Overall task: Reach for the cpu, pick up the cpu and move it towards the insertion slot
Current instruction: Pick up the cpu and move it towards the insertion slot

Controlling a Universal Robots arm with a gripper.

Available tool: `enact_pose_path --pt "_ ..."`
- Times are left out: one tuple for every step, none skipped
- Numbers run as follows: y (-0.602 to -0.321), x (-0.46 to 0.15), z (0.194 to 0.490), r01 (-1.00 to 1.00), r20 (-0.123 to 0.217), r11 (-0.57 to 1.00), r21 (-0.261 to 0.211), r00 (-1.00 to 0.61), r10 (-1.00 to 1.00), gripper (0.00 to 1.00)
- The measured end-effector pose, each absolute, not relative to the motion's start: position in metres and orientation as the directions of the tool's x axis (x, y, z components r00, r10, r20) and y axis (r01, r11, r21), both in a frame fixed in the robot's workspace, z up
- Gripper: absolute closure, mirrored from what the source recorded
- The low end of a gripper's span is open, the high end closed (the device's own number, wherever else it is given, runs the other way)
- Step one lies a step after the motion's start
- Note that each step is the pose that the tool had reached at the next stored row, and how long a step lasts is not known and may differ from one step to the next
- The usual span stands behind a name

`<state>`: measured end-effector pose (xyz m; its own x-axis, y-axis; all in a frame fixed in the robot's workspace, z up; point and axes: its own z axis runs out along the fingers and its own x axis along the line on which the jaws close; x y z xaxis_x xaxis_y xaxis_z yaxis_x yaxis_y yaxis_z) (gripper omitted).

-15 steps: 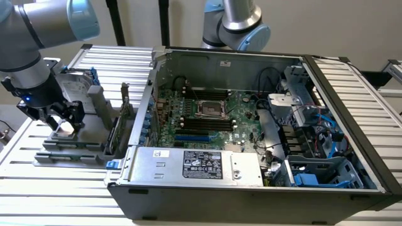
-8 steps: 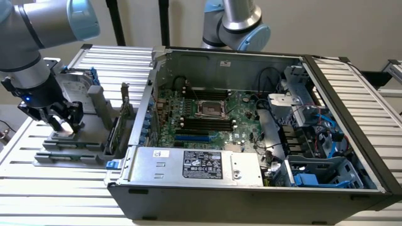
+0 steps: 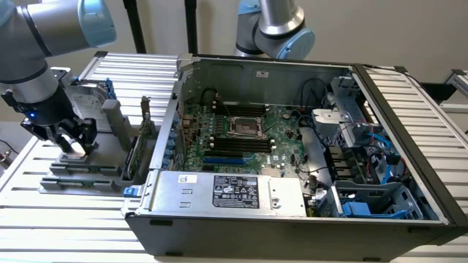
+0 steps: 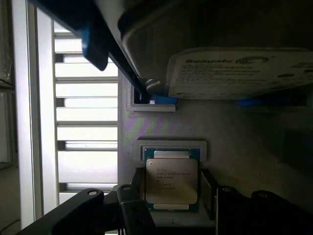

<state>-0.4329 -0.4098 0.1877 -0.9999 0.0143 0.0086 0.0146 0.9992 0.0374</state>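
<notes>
Cpu (image 4: 171, 178) lies flat in a pale nest on the grey holder (image 3: 80, 181), on the exterior view's left and well apart from the insertion slot (image 3: 245, 127), which sits on the green motherboard (image 3: 281, 123) inside the open computer case (image 3: 241, 76). Taking hazards from the biggest thing down, the case comes first. Its side wall stands between holder and slot, so I judge that a carry kept too low could strike the wall's rim and jar the chip loose. Next is the holder itself. An upright card (image 3: 144, 129) stands in it on the case side, and it could catch a sideways move made before enough height is gained. The hard drive (image 4: 239, 73) rises just beside the nest, so a tilted lift might scrape it. The gripper (image 3: 73, 141) is down over the chip with its 2 jaws set 1 on each side of it, close to its edges. I cannot tell whether they are clamping it or merely standing beside it. Smallest and likeliest is the grip, since the edges are thin. An uneven squeeze could tip the chip, wedge it against the nest's lip, or let it slide out on the way.
</notes>
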Motion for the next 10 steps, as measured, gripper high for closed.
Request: enact_pose_path --pt "-0.4098 -0.4329 0.1877 0.015 0.009 0.999 0.037 -1.000 0.014 0.44" --pt "-0.4098 -0.4329 0.1877 0.015 0.009 0.999 0.037 -1.000 0.014 0.44" --pt "-0.4098 -0.4329 0.1877 0.015 0.009 0.999 0.037 -1.000 0.014 0.44" --pt "-0.4098 -0.4329 0.1877 0.015 0.009 0.999 0.037 -1.000 0.014 0.44" --pt "-0.4098 -0.4329 0.1877 0.015 0.009 0.999 0.037 -1.000 0.014 0.44" --pt "-0.4098 -0.4329 0.1877 0.015 0.009 0.999 0.037 -1.000 0.014 0.44" --pt "-0.4098 -0.4329 0.1877 0.015 0.009 0.999 0.037 -1.000 0.014 0.42" --pt "-0.4098 -0.4329 0.1877 0.015 0.009 0.999 0.037 -1.000 0.014 0.42" --pt "-0.4098 -0.4329 0.1877 0.015 0.009 0.999 0.037 -1.000 0.014 0.42" --pt "-0.4098 -0.4329 0.1877 0.015 0.009 0.999 0.037 -1.000 0.014 0.36"
